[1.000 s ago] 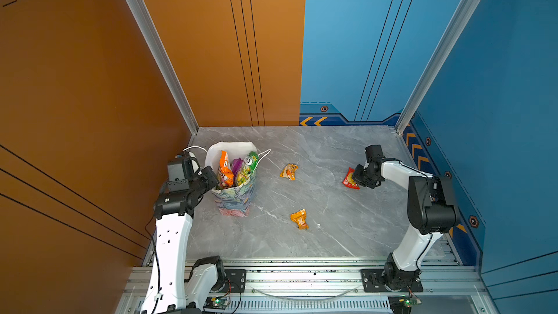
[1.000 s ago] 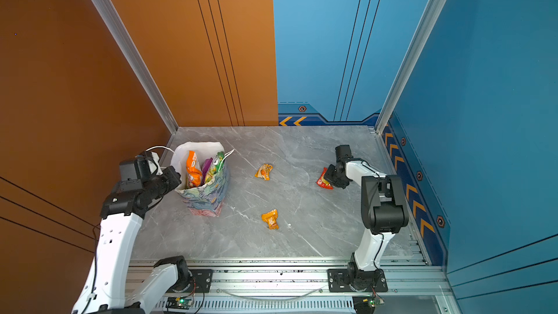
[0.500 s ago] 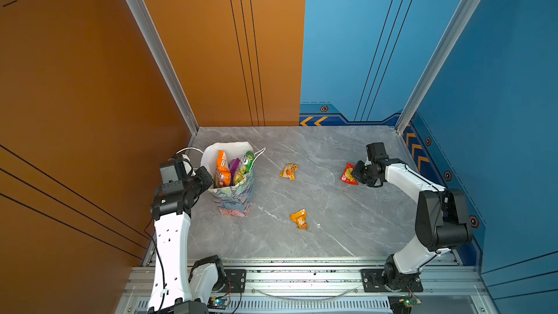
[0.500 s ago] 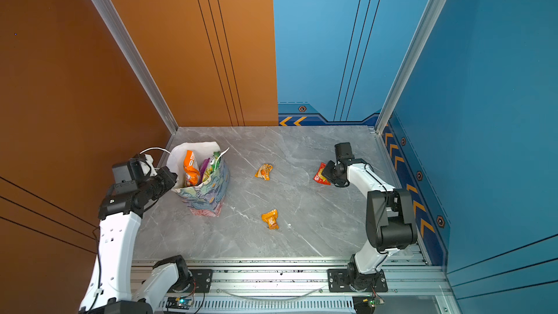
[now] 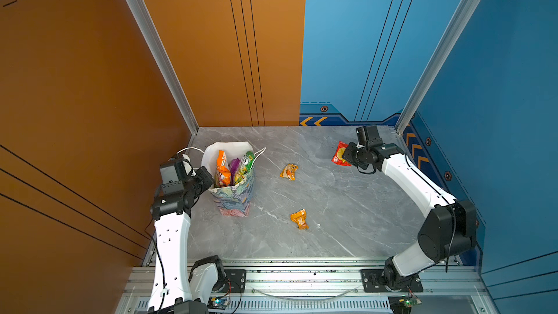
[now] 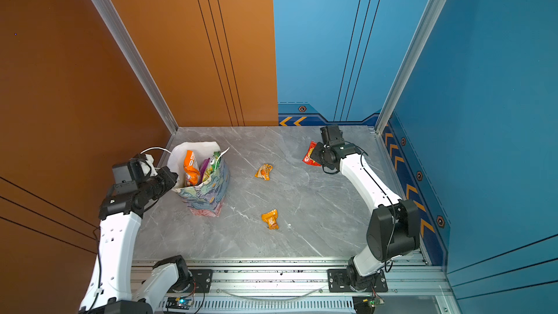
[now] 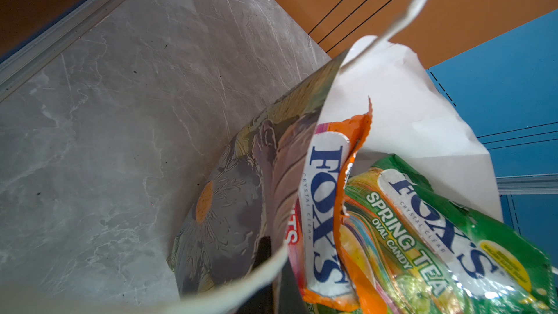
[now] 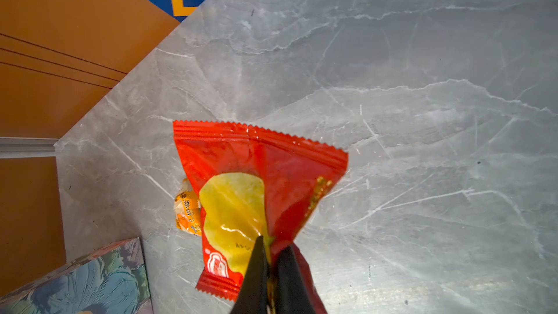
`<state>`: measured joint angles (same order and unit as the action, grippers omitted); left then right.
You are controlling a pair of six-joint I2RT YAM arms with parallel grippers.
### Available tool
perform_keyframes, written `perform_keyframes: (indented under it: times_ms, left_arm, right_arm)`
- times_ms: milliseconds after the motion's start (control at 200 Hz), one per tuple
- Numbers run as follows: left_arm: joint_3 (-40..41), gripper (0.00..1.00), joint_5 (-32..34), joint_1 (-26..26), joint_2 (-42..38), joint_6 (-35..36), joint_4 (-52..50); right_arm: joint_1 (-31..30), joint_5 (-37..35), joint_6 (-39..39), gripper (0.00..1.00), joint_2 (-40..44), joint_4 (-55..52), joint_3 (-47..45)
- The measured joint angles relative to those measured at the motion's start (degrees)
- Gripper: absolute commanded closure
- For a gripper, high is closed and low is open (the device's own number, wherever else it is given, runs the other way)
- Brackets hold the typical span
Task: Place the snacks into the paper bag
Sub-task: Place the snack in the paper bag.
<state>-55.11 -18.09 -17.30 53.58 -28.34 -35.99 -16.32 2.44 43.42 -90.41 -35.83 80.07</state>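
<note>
the paper bag stands upright at the left side of the grey marble table, mouth open and its white inside showing. three snacks poke up out of it: an orange fox's packet against the left wall, a purple packet in the middle, and a green spring tea packet leaning on the right wall. the left wrist view reads the labels on the orange one and the green one; anything deeper in the bag is hidden.

the left gripper is pressed together on the bag's left rim, with one dark finger lying against the floral outside.

the right gripper is at the far right of the table, pinching a corner of the red packet. the packet seems to hang clear of the table, though the top views do not make that certain.

two small orange packets lie loose on the marble between the arms, one further back and one nearer the front, well apart from each other and from the bag.
</note>
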Motion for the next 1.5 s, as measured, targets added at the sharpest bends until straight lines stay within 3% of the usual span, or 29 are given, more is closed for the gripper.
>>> perform_keyframes:
  times_ms: [235, 546, 856, 1156, 1497]
  left_arm:
    - [0.8, 1.0, -1.7, 0.0, 0.0, 0.0, 1.9]
    - [0.8, 1.0, -2.1, 0.1, 0.0, 0.0, 2.0]
    - [0.8, 1.0, -3.1, 0.7, -0.1, 0.0, 2.0]
    - [0.8, 1.0, -3.7, 0.8, -0.5, 0.0, 2.0]
    - [0.8, 1.0, -4.5, 1.7, -1.0, 0.0, 2.1]
  right_arm:
    - [-4.1, -1.9, 0.1, 1.0, 0.0, -5.2, 8.3]
    - [-10.1, -4.2, -0.1, 1.0, 1.0, -5.8, 8.9]
    - [-20.3, -5.9, -1.7, 1.0, 1.5, -5.6, 13.9]
    - [-30.7, -7.2, -3.8, 1.0, -4.1, -5.7, 30.6]
    - [-41.2, -8.7, -7.3, 1.0, -18.9, -8.6, 49.9]
